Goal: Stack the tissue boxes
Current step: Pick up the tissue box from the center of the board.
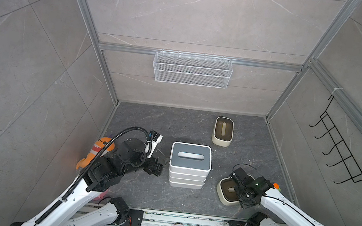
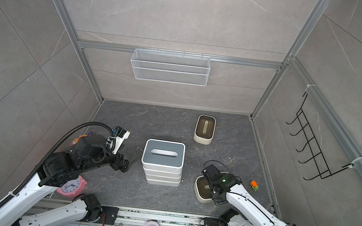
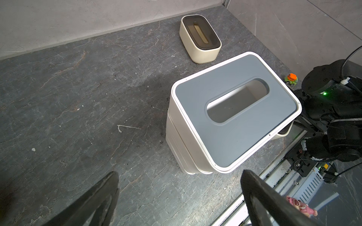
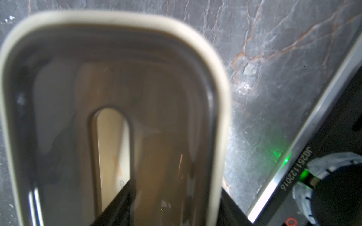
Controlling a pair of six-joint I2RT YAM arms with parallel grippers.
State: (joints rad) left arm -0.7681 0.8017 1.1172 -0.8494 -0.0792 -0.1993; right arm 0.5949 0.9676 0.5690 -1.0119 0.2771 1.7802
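A stack of white tissue boxes point(image 1: 188, 174) stands mid-floor, a grey slotted lid point(image 2: 163, 153) on top; it also fills the left wrist view point(image 3: 235, 109). My left gripper point(image 1: 157, 167) point(image 3: 180, 173) hangs open just left of the stack, nothing between its fingers. One cream tissue box with a dark brown lid point(image 1: 223, 131) point(image 3: 199, 39) sits far right. The other cream tissue box point(image 1: 224, 192) point(image 4: 109, 64) lies near right under my right gripper point(image 1: 237, 189) point(image 4: 176, 187), which is closing on its side, one finger down the slot and the other outside the wall.
An orange plush toy point(image 1: 99, 148) and a pink clock point(image 2: 69, 185) lie behind the left arm. A small toy car point(image 2: 254, 186) sits by the right wall. A white mesh basket point(image 1: 192, 69) hangs on the back wall, a black hook rack point(image 1: 338, 145) on the right.
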